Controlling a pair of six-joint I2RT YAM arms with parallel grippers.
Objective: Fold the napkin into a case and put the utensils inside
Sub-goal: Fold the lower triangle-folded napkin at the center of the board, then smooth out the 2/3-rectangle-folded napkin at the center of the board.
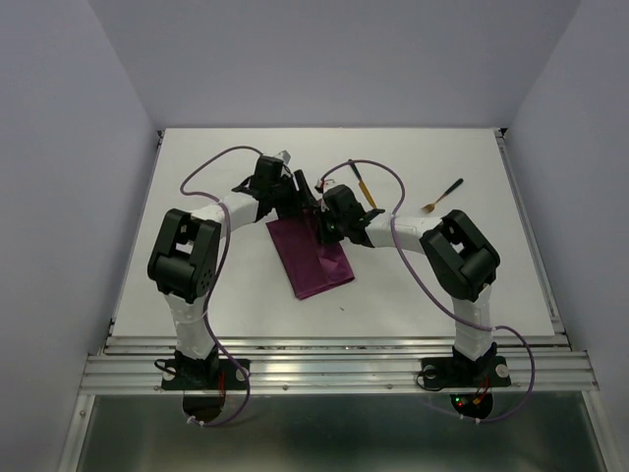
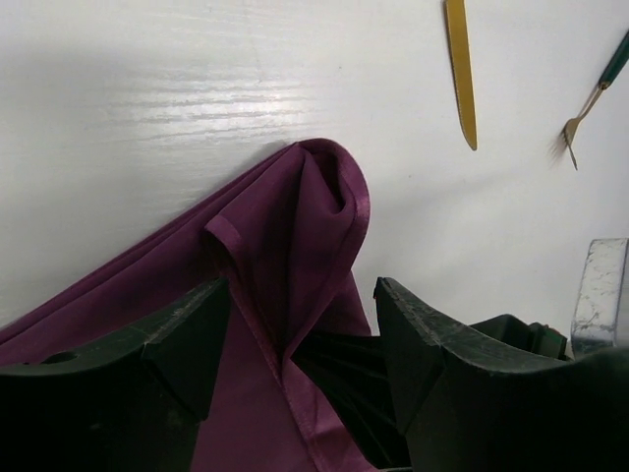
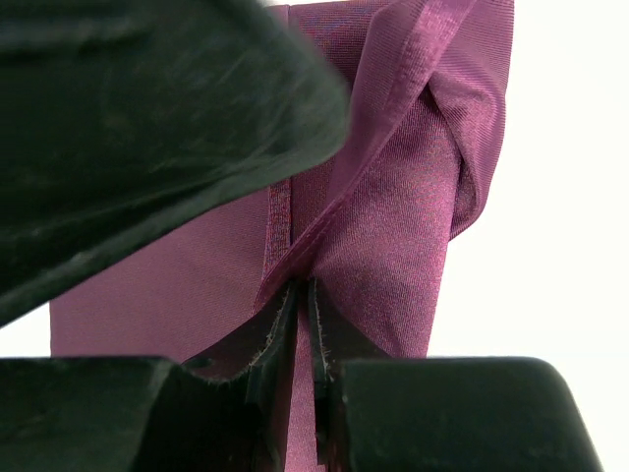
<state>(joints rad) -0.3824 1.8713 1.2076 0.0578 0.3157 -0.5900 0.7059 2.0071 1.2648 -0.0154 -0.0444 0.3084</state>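
- Napkin (image 1: 314, 261): on the table (image 1: 216, 167), folded to a long strip. By my reading it is not yet a finished case. Its far end is bunched into a raised loop with a loose hem.
- Long axis: runs from the napkin's far end, where both arms meet, back toward the arm bases, leaning a little to the robot's right.
- Left fingers (image 2: 182, 339): spread wide, one on either side of the raised loop at the napkin's far end. Cloth lies between them, but neither pad is seen pressing on it.
- Right fingers (image 3: 278, 344): closed together on a hem of the napkin at that same far end. The pinched cloth fans out beyond the tips.
- Key relation: the strip stretches away from both sets of fingers toward the bases, so any pulling or flattening must work down that axis. The right arm has the hold and the left is free.
- Knife (image 1: 362, 185): beyond the napkin's far end, to the robot's right, apart from the cloth.
- Fork (image 1: 444, 195): further right of the napkin, well apart. The right arm is nearer both utensils.
- Hidden: from above, the arms cover the napkin's far end.
- Hidden: in the right wrist view a blurred dark mass (image 3: 147, 118) fills the upper left. It is probably the other arm, unconfirmed.
- Pocket mouth open or not: cannot tell.
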